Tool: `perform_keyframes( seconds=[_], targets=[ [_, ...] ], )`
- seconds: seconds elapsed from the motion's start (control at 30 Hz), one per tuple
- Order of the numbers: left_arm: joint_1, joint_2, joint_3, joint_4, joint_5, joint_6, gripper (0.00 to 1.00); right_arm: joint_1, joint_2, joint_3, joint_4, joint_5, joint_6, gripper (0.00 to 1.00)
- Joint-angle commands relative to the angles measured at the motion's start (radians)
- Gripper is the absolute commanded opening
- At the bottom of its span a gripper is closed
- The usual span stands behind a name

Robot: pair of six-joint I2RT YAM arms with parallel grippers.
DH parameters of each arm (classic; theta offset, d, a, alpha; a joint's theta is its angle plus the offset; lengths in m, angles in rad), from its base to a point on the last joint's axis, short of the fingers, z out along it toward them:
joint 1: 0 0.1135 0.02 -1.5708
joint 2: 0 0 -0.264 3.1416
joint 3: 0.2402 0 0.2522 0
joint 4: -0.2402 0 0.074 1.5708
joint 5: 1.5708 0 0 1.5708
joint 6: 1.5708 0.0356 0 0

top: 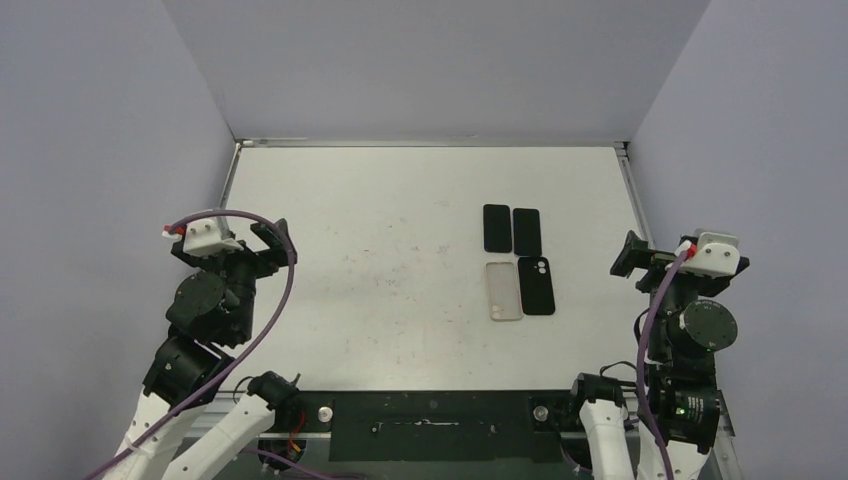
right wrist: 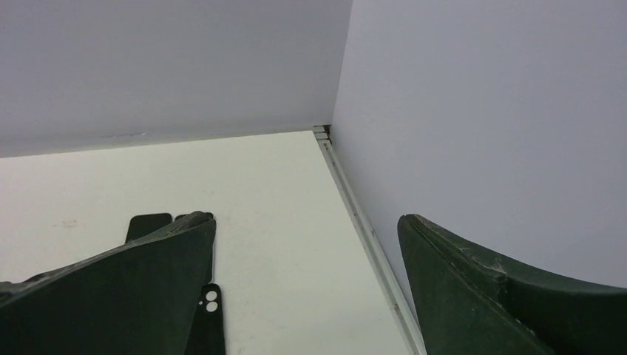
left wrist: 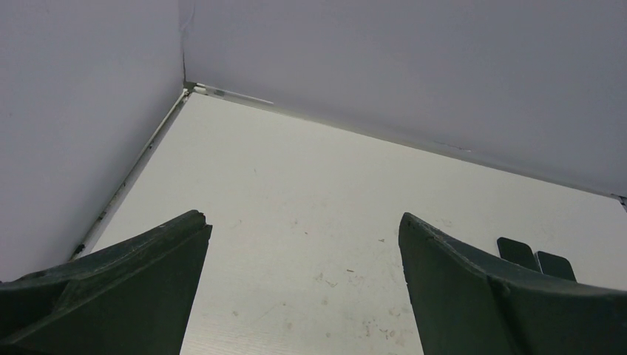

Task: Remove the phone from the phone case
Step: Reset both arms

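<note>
Four flat items lie right of the table's centre. Two black phone-like slabs [top: 497, 228] [top: 527, 232] lie side by side. Just nearer are a clear case [top: 503, 291] and a black case [top: 537, 285] with camera holes. I cannot tell whether any slab sits in a case. My left gripper [top: 275, 238] is open and empty at the left, far from them. In the left wrist view [left wrist: 302, 219] the slabs [left wrist: 517, 251] show past the right finger. My right gripper [top: 630, 255] [right wrist: 307, 219] is open and empty, just right of the items. The black case [right wrist: 209, 314] peeks beside its left finger.
The white table [top: 400, 280] is enclosed by grey walls on the left, back and right. A metal rail [right wrist: 366, 229] runs along the right table edge, close to my right gripper. A black base plate [top: 430, 425] spans the near edge between the arms.
</note>
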Motion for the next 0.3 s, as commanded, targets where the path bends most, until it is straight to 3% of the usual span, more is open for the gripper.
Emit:
perform_keyframes(
  seconds=[0.0,0.27],
  targets=[
    [-0.005,-0.008,-0.019,0.071,-0.05,-0.019,0.97,0.011,0.034,0.005,-0.009,0.017,-0.04,1.0],
    [-0.005,0.039,-0.03,0.086,-0.044,-0.073,0.97,0.028,0.035,-0.014,0.006,-0.004,-0.058,1.0]
  ],
)
